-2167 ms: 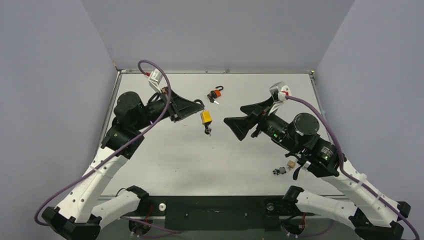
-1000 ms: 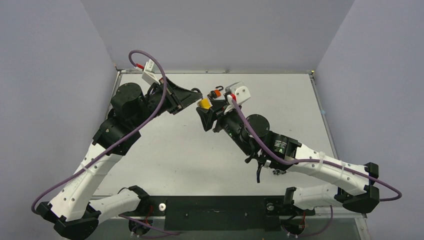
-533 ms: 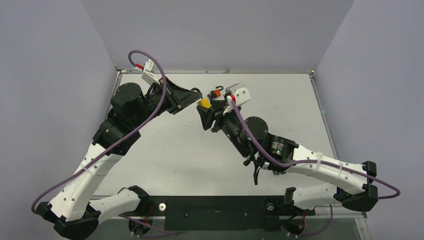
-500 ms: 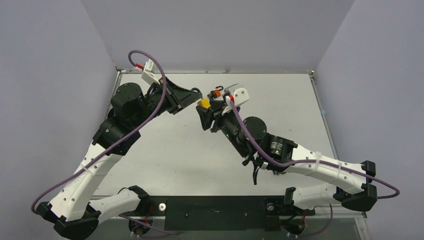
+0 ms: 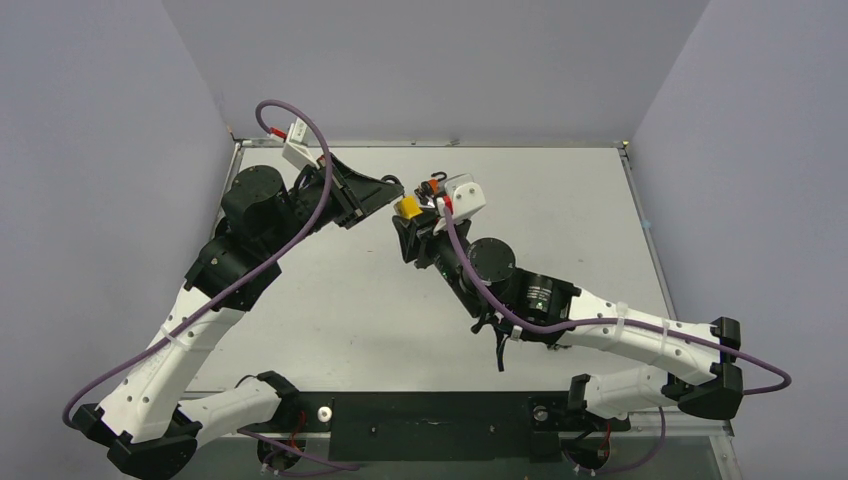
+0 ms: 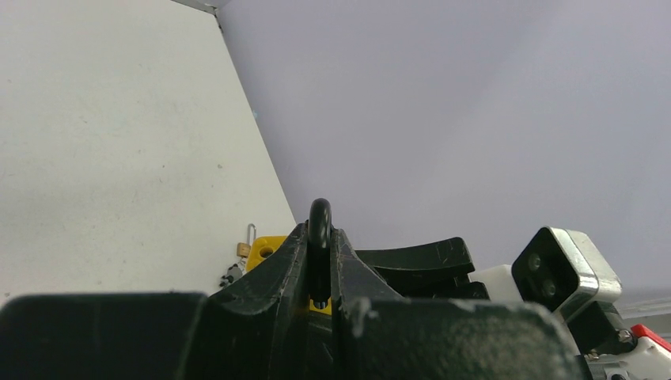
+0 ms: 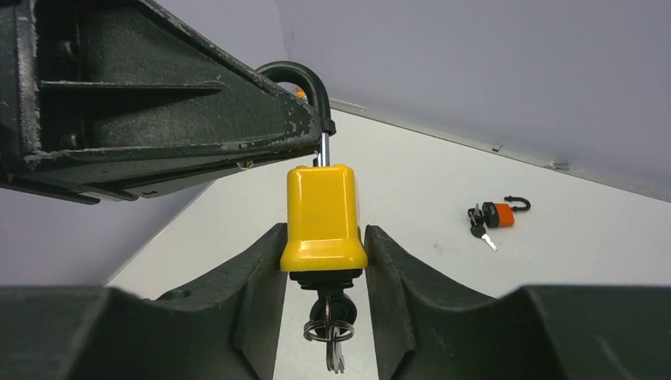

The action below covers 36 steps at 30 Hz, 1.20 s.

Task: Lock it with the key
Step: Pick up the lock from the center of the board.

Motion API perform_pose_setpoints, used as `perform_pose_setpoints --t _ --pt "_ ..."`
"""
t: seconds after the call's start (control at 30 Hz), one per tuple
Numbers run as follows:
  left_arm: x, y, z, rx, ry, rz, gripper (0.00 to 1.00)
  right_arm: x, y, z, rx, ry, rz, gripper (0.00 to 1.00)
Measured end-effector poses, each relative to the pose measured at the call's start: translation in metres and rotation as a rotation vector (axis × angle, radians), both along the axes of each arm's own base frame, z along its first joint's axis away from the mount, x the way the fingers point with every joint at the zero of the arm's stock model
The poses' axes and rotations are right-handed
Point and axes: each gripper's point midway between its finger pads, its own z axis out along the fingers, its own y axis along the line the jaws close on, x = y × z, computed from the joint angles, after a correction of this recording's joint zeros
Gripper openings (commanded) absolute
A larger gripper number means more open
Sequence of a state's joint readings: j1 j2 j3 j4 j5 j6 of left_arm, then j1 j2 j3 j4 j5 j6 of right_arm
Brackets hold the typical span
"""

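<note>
Padlock (image 7: 324, 214) hangs by its shackle (image 7: 305, 79), pinched in my left gripper (image 6: 320, 245); my half-open right gripper (image 7: 324, 241) presses both sides of its body.

Top view gives us most of the yellow padlock's body with its key (image 7: 331, 321) hidden, the orange padlock (image 5: 433, 186) half behind the right wrist camera (image 5: 462, 192), and we can't tell if the right gripper (image 7: 324, 237) actually touches the yellow body.
</note>
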<state>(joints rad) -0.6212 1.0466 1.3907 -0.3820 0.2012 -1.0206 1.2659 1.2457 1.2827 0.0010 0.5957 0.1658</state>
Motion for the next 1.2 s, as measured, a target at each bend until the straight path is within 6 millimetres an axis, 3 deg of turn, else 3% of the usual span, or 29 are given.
perform_pose_setpoints --t 0.4,0.47,0.5,0.57,0.63,0.7,0.87,1.03,1.2 --pt "-0.004 -0.003 0.002 -0.015 0.011 -0.015 0.0 -0.004 -0.007 0.001 0.011 0.001 0.002 0.0" --pt "-0.006 -0.003 0.002 -0.012 0.007 -0.025 0.11 -0.006 -0.007 0.0 0.007 0.005 0.014 0.0" --pt "-0.007 -0.004 0.001 -0.008 0.004 -0.032 0.23 -0.007 -0.008 0.0 0.005 0.007 0.019 0.0" --pt "-0.009 -0.004 -0.001 0.017 -0.016 -0.047 0.37 -0.011 -0.008 -0.002 -0.011 0.02 0.043 0.0" --pt "-0.011 -0.003 -0.006 0.061 -0.047 -0.058 0.46 -0.017 -0.01 -0.003 -0.036 0.035 0.077 0.0" --pt "-0.016 0.0 -0.01 0.106 -0.079 -0.079 0.48 -0.024 -0.014 -0.004 -0.055 0.049 0.115 0.0" --pt "-0.043 0.007 -0.015 0.21 -0.203 -0.182 0.49 -0.045 -0.038 -0.001 -0.067 0.1 0.252 0.0" --pt "-0.078 0.012 -0.004 0.233 -0.357 -0.311 0.5 -0.065 -0.072 0.015 -0.014 0.144 0.387 0.0" --pt "-0.108 0.006 0.004 0.199 -0.442 -0.478 0.5 -0.101 -0.072 0.023 0.004 0.184 0.583 0.0"
